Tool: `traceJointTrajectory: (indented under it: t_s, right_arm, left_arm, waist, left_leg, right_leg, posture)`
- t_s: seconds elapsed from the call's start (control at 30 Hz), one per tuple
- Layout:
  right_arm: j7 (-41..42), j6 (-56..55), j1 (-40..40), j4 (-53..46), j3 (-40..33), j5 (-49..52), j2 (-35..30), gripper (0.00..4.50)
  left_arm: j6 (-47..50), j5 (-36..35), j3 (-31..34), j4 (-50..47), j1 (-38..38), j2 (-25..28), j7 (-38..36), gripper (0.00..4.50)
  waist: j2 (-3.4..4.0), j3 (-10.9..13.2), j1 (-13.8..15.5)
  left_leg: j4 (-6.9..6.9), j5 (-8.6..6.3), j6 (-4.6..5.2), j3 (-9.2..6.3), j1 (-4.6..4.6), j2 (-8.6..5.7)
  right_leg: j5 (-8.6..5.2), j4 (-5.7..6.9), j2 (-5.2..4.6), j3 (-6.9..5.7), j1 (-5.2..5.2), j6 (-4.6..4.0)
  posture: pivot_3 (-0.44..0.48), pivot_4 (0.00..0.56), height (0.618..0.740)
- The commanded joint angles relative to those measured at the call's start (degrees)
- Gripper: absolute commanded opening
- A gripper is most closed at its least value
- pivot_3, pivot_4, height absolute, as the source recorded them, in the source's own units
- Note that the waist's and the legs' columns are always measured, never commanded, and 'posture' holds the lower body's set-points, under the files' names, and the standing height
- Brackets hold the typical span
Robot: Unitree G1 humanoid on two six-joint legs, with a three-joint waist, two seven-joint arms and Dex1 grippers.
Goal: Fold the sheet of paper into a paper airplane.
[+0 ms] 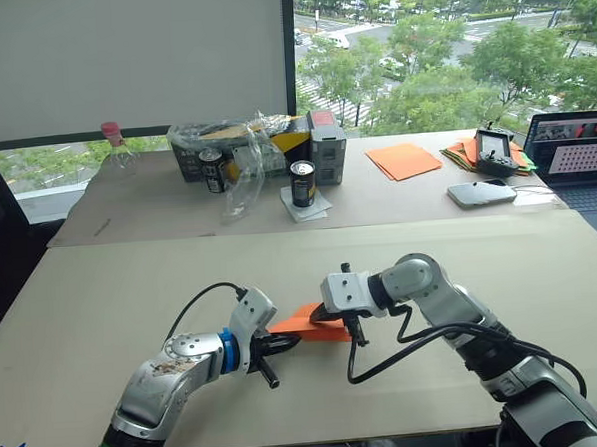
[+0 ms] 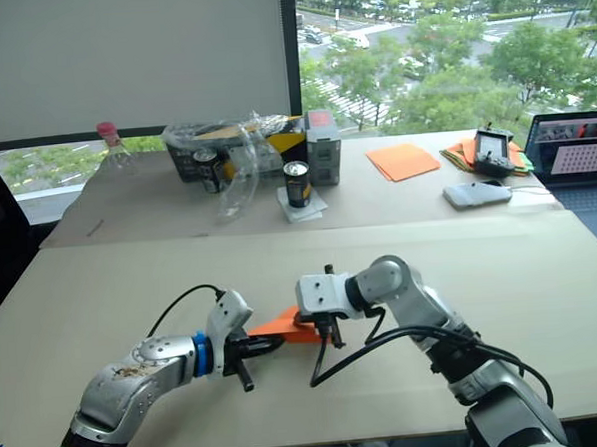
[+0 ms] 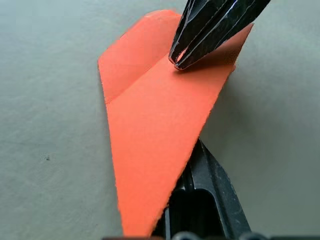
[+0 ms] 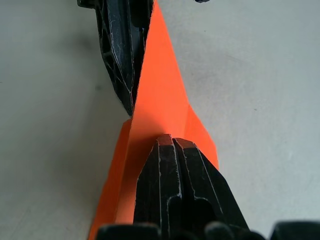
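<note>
The bright orange sheet of paper [image 1: 309,323] is folded into a pointed wedge with a creased flap. It is held just above the near table [image 1: 132,292], between my two grippers. My left gripper [image 1: 277,347] is shut on the paper's narrow end; in the left wrist view the paper [image 3: 150,140] covers one finger and the other finger [image 3: 210,195] shows beside it. My right gripper [image 4: 172,141] is shut, with its tips pinched on the paper [image 4: 160,100] at the crease near the wide end.
On the far table stand two dark cans [image 1: 302,183], a box under crumpled clear plastic [image 1: 244,146], a bottle [image 1: 117,148], flat orange sheets [image 1: 403,160], a mixed-colour paper pile [image 1: 463,153], a controller [image 1: 495,153], a white device [image 1: 480,192] and a laptop [image 1: 581,159].
</note>
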Motion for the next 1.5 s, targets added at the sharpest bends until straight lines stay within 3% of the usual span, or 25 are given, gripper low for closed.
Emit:
traceJointTrajectory:
  t_s: [0.03, 0.27, 0.4, 0.53, 0.8, 1.2, 1.5]
  right_arm:
    - [-1.1, -0.3, 1.4, -1.3, -0.1, -0.3, -0.4, 0.03]
    - [-2.3, -0.6, 3.9, -0.4, 0.8, -1.1, -0.3, 0.03]
    - [-3.1, -0.4, 4.5, -0.1, 1.2, -1.6, 0.0, 0.03]
    - [-4.4, 0.9, 5.3, -0.9, 1.2, -1.6, 0.4, 0.03]
    - [-7.3, 6.7, 9.1, -6.1, -0.6, -1.3, -0.8, 0.03]
    - [-10.0, 13.8, 11.8, -10.8, -4.9, 1.3, -2.6, 0.03]
    - [-13.1, 23.0, 16.8, -19.8, -12.7, 7.9, -3.6, 0.03]
  left_arm:
    - [6.9, -7.3, 5.1, -3.0, -1.3, 2.9, -2.9, 0.0]
    - [18.0, -23.8, 18.0, -5.6, -1.5, 16.3, -12.9, 0.0]
    - [17.3, -29.0, 21.9, -3.3, -3.0, 17.1, -14.7, 0.0]
    - [13.1, -26.8, 18.5, -1.7, -5.7, 11.2, -9.2, 0.0]
    - [4.2, -15.7, 7.4, 5.6, -5.4, -0.6, 0.5, 0.0]
    - [-9.1, -2.9, -3.0, 8.3, -1.6, 6.3, -5.7, 0.0]
    - [-11.5, -1.3, -3.9, 10.1, -1.8, 3.2, -4.8, 0.0]
  waist:
    - [0.0, 0.0, -0.1]
    - [-0.03, 0.0, -0.6]
    - [-0.03, 0.0, -0.3]
    - [-0.04, 0.0, 0.0]
    - [-0.07, 0.0, -0.1]
    - [-0.07, 0.0, 0.4]
    - [-0.07, 0.0, 1.1]
  left_leg:
    - [0.0, 0.0, 0.0, 0.0, 0.0, 0.0]
    - [-0.08, 0.02, -0.06, -0.02, -0.04, 0.07]
    - [-0.08, 0.02, -0.05, -0.03, -0.01, 0.07]
    - [-0.06, 0.04, -0.08, -0.04, 0.04, 0.06]
    - [-0.05, 0.03, -0.09, -0.01, 0.0, 0.05]
    - [-0.04, 0.02, -0.05, -0.02, 0.0, 0.04]
    - [-0.03, 0.01, -0.03, -0.02, -0.01, 0.03]
  right_leg:
    - [0.0, 0.0, 0.0, 0.0, -0.01, 0.0]
    - [-0.01, 0.02, 0.05, 0.0, -0.14, -0.01]
    - [-0.01, -0.01, 0.05, -0.02, -0.08, -0.01]
    - [0.0, 0.0, 0.04, -0.03, 0.02, -0.02]
    - [0.01, -0.04, 0.02, 0.02, 0.0, -0.04]
    - [0.01, -0.06, 0.01, 0.0, 0.03, -0.03]
    - [0.01, -0.08, -0.02, 0.0, 0.03, -0.03]
  posture:
    - [0.0, 0.15, 0.67]
    - [0.0, 0.15, 0.67]
    - [0.0, 0.15, 0.67]
    - [0.0, 0.15, 0.67]
    - [0.0, 0.15, 0.67]
    - [0.0, 0.15, 0.67]
    - [0.0, 0.15, 0.67]
